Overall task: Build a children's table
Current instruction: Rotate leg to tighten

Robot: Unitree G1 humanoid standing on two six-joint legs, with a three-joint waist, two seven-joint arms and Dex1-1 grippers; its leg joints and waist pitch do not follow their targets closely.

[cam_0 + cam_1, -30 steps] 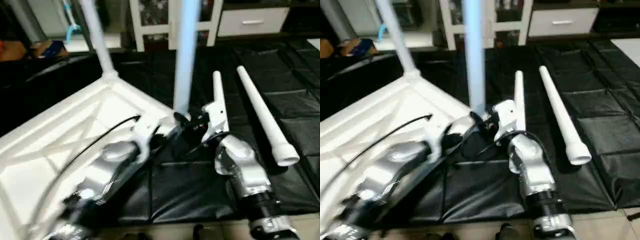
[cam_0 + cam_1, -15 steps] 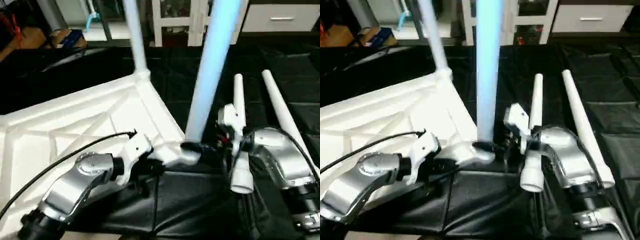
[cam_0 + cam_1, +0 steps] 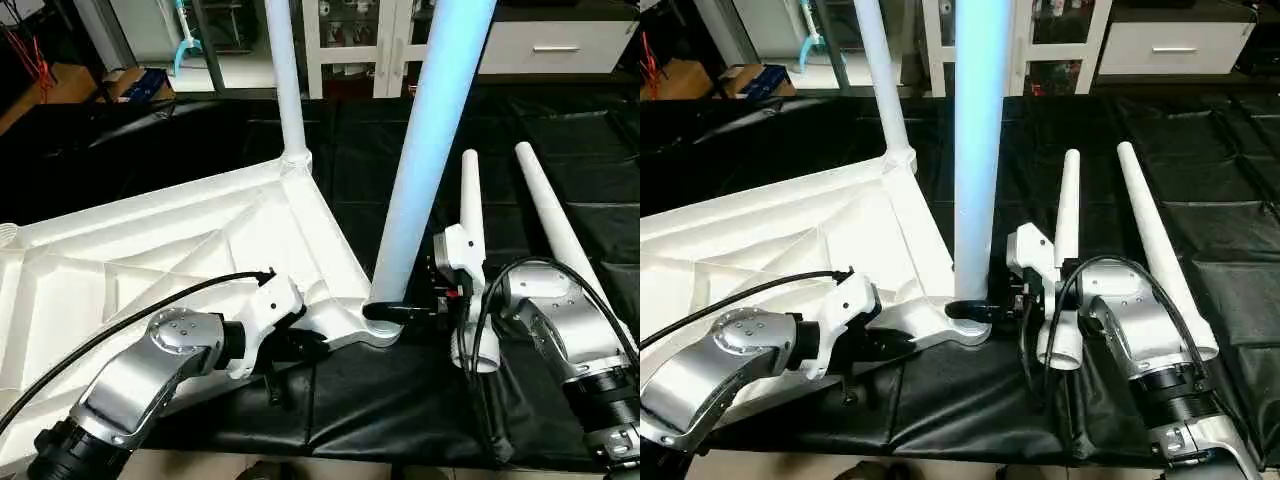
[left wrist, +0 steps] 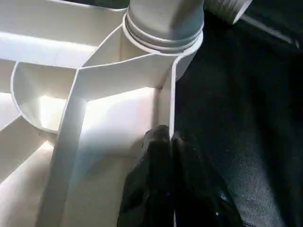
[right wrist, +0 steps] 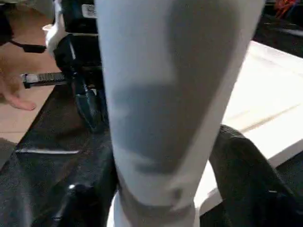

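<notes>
Head cam first: the tabletop point(image 3: 150, 250) lies upside down across the left half of the frame, ribs up, on the black mat point(image 3: 400, 400), with one leg point(image 3: 285, 85) already standing in the far corner near top centre. A second leg point(image 3: 430, 150) stands in the near corner socket point(image 3: 375, 322) at lower centre, and my right gripper point(image 3: 405, 312) has its fingers around the base of it, so I'd say I'm mid-seating leg number two. My left gripper point(image 3: 300, 345) sits at the lower left of that socket, pinching the tabletop edge to steady it. Two spare legs point(image 3: 1065, 250) and point(image 3: 1160, 250) lie on the mat to the right. Left wrist cam: my fingers point(image 4: 161, 156) are closed tight on the thin side wall of the tabletop, bottom centre, with the socket and leg base at the top. Right wrist cam: the leg fills the middle, one black finger point(image 5: 246, 179) on its lower right, jaws spread to the tube's width. Next move, I reckon: press or twist the leg fully home while the left keeps holding, then go for a spare
</notes>
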